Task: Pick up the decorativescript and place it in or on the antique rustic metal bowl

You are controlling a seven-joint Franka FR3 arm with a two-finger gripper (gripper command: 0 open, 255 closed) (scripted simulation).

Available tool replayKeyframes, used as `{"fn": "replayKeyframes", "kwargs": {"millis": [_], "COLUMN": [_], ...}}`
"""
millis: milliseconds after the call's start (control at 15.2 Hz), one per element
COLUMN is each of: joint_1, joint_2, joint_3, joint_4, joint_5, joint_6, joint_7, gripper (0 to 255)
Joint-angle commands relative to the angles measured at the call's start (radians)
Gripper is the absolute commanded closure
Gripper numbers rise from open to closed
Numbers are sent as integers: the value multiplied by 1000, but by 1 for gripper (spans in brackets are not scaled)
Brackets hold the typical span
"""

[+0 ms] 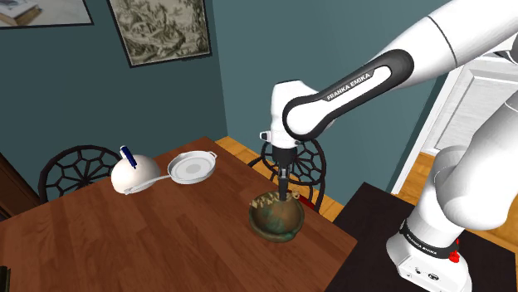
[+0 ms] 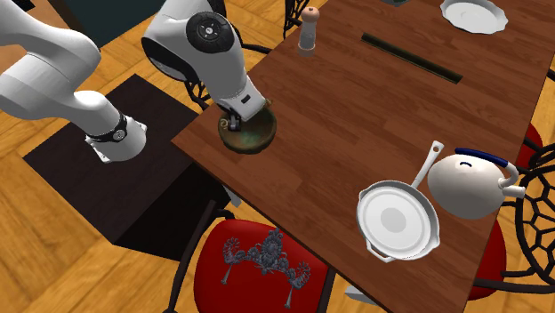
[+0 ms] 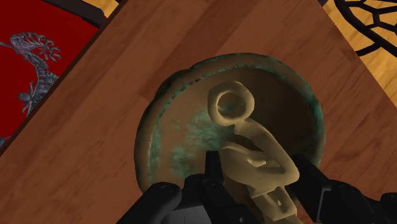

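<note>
Over bowl (image 3: 181,137), claw (image 3: 257,172) seemingly clasping part-hidden script (image 3: 232,105)

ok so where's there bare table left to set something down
Widest bare wood on the table lies between bowl, dark strip and pan. Crowded: pan beside kettle, and the bowl, with the pincer holding the ornament over it.

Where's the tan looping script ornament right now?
The tan looping script ornament is clasped in the black gripper over the hollow of the green-tarnished round bowl, near the wooden table's edge closest to the stand.
</note>
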Motion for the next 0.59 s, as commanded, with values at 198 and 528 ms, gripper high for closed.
{"fn": "replayKeyframes", "kwargs": {"millis": [198,528], "joint_1": [4,6], "joint_2": [50,93], "joint_3": [5,9], "joint_4": [-27,-45], "joint_5": [10,19], "joint_6": [76,136], "joint_7": [-16,-31], "gripper": [255,255]}}
